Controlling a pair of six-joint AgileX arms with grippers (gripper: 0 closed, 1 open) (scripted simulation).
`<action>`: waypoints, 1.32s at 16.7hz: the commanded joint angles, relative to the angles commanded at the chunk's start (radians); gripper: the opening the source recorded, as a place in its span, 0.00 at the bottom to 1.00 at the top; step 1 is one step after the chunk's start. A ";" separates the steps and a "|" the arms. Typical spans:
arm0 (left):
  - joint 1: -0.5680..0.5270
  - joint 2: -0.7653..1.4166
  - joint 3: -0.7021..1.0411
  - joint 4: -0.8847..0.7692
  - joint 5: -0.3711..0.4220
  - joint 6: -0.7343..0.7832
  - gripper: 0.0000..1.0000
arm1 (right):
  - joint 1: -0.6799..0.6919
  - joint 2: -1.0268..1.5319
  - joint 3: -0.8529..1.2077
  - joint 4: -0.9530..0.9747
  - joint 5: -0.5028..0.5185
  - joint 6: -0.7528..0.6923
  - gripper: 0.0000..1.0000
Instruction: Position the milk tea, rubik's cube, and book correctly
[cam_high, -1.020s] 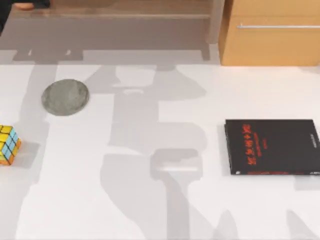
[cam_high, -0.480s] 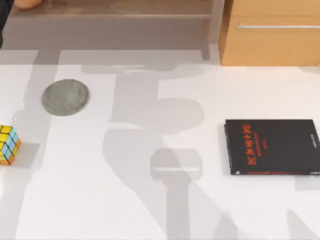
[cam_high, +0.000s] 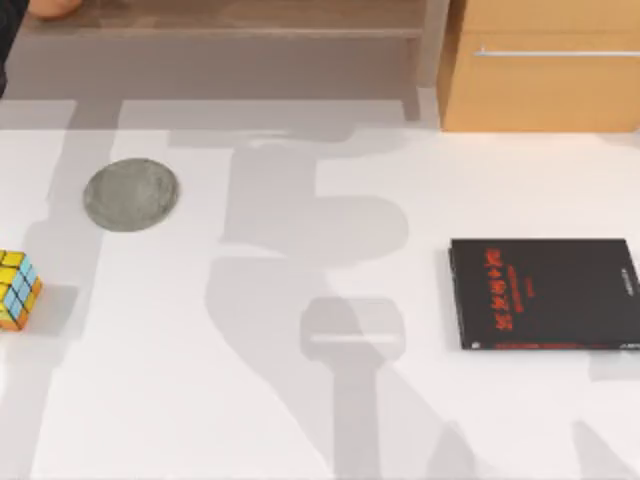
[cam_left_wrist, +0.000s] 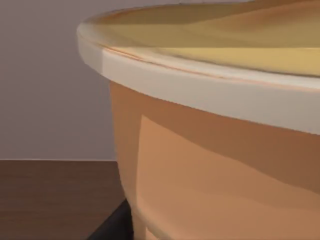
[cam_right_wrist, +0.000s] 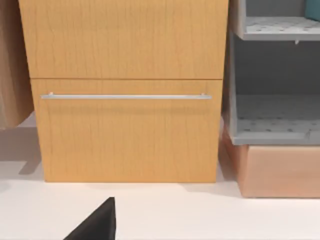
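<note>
Top view: looks down on the white table (cam_high: 300, 420), tilted a bit toward the far edge. Wooden cabinet (cam_high: 545, 65) fills the frame's upper right, rubik's cube (cam_high: 18, 290) at the left edge, black book (cam_high: 545, 293) at the right.

Left wrist view: level, extremely close to the milk tea (cam_left_wrist: 225, 165); cup rim crosses the upper frame, grey wall behind at left.

Right wrist view: low, roughly level, facing the cabinet (cam_right_wrist: 127, 90) front from nearby. Shared with top view: the cabinet, its bar handle (cam_right_wrist: 125, 96) and the table surface.
</note>
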 joint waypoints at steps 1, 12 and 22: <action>0.000 0.000 0.000 0.000 0.000 0.000 0.47 | 0.000 0.000 0.000 0.000 0.000 0.000 1.00; 0.000 0.000 0.000 0.000 0.000 0.000 0.00 | 0.000 0.000 0.000 0.000 0.000 0.000 1.00; 0.007 -0.137 -0.170 0.029 0.000 0.002 0.00 | 0.000 0.000 0.000 0.000 0.000 0.000 1.00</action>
